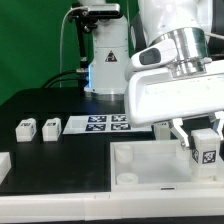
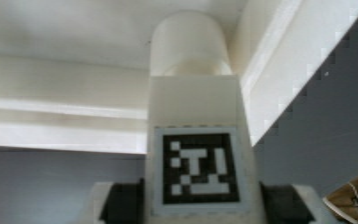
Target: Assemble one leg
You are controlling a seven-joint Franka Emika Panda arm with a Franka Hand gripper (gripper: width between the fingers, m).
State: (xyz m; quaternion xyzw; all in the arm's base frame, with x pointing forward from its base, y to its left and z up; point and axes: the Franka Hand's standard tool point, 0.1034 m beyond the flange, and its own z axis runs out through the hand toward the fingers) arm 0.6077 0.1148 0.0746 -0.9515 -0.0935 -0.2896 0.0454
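Note:
My gripper (image 1: 201, 137) is shut on a leg (image 1: 206, 150), a small white post with a black-and-white tag, at the exterior view's right. It holds the leg over the right part of the large white tray-like part (image 1: 150, 166). In the wrist view the leg (image 2: 197, 100) runs straight out from between the dark fingers (image 2: 133, 200), tag facing the camera, its rounded end against the white tray part (image 2: 69, 60). Two more legs (image 1: 24, 128) (image 1: 50, 127) lie loose on the black table at the left.
The marker board (image 1: 105, 123) lies flat behind the tray part. A white stand with cables (image 1: 105, 60) rises at the back. The corner of another white part (image 1: 4, 163) shows at the left edge.

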